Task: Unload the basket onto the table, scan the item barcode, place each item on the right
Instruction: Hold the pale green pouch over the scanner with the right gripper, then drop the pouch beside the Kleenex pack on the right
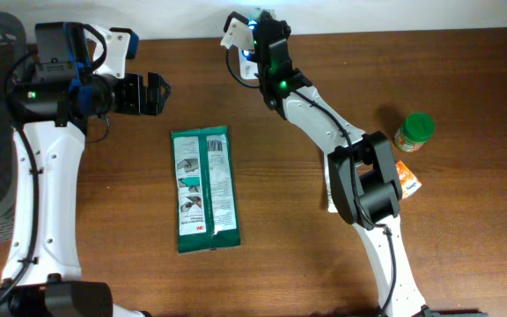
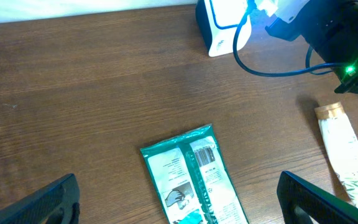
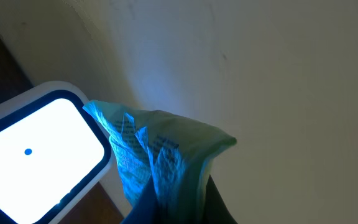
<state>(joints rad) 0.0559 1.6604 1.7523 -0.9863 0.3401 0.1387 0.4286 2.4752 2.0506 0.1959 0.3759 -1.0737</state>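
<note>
Two grippers in view: left gripper (image 1: 155, 92) spread wide and empty; right gripper (image 1: 241, 35) clamped on a crumpled packet (image 3: 160, 149), lifted just beside the lit scanner window (image 3: 36, 155) at the far edge of the table (image 1: 280, 264). Print on it too blurred to read. Green pouch (image 1: 202, 187) flat mid-table, barcode (image 2: 207, 155) up, lettering illegible.

I can't read the print on the crumpled packet (image 3: 160, 149) — blurred, cut off at bottom centre — and the scanner (image 3: 36, 155) runs off the left edge.
</note>
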